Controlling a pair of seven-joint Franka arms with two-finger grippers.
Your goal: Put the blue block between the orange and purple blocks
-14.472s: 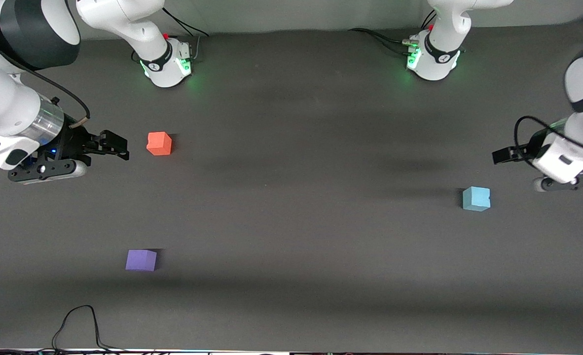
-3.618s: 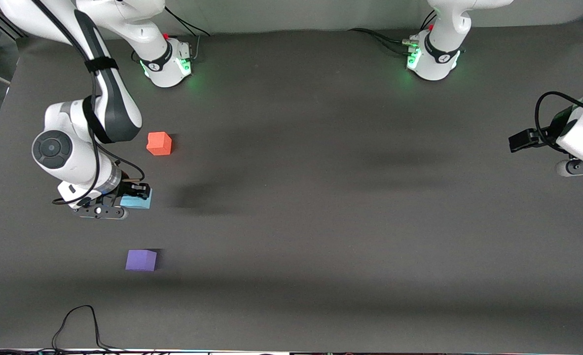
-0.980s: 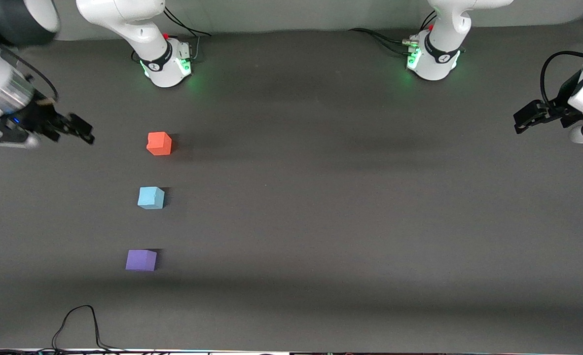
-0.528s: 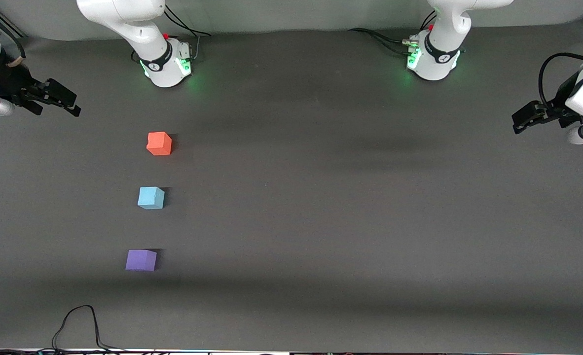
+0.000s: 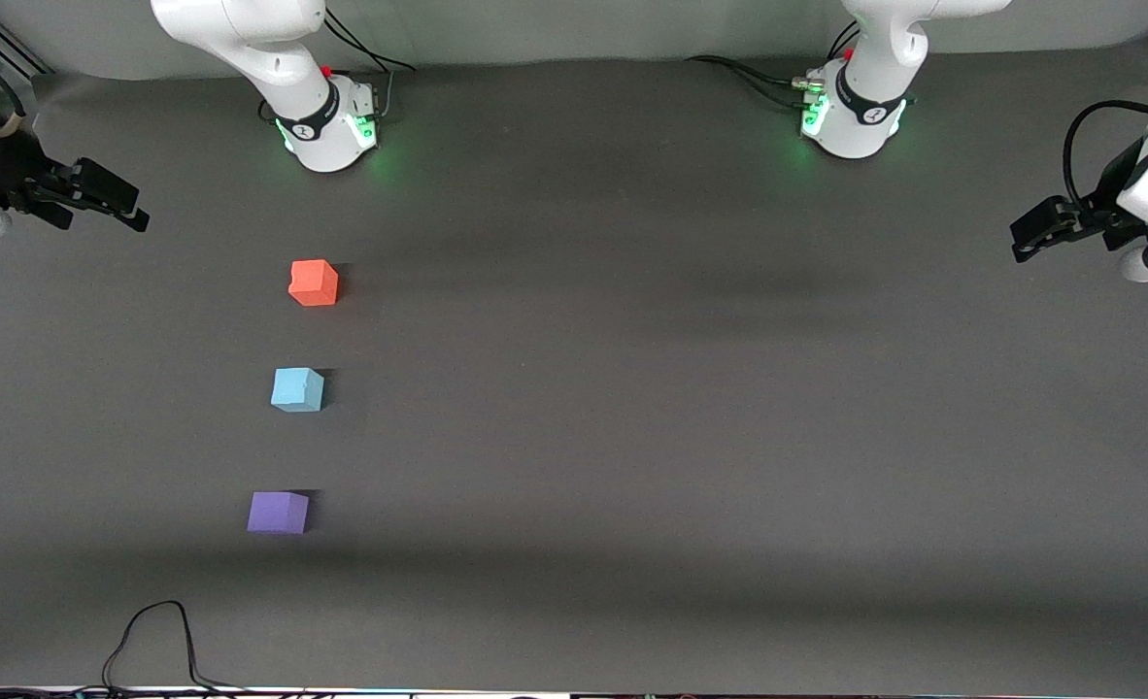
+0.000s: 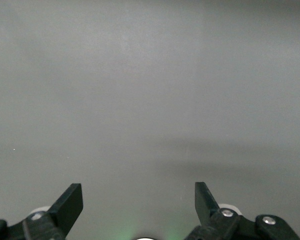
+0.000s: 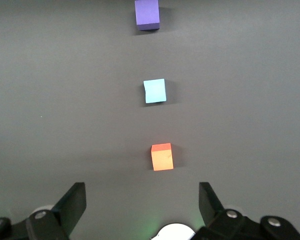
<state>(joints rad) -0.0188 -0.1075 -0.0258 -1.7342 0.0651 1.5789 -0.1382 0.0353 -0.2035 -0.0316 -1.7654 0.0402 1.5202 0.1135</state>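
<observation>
Blue block [image 5: 297, 389] apart from right end effector [image 5: 113, 202]

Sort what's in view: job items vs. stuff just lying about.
Job:
- light sky-blue matte cube, sitting between the other two
- orange-red matte cube
- violet-purple matte cube

Lying about:
- black cable on the dark table

**Three blocks in a row at the right arm's end**

Taking the blue block [image 5: 297, 389] as the landmark: it rests on the table [image 5: 632, 408], between the other two and apart from both. The orange block [image 5: 313, 282] lies farther from the front camera than it, the purple block [image 5: 278, 512] nearer. A cable [image 5: 151, 636] lies nearer still, at the table's edge. The right gripper [image 5: 98, 199] hangs over the table's end, farther back than the blue block. The left gripper [image 5: 1045, 225] waits well apart, over the left arm's end.
</observation>
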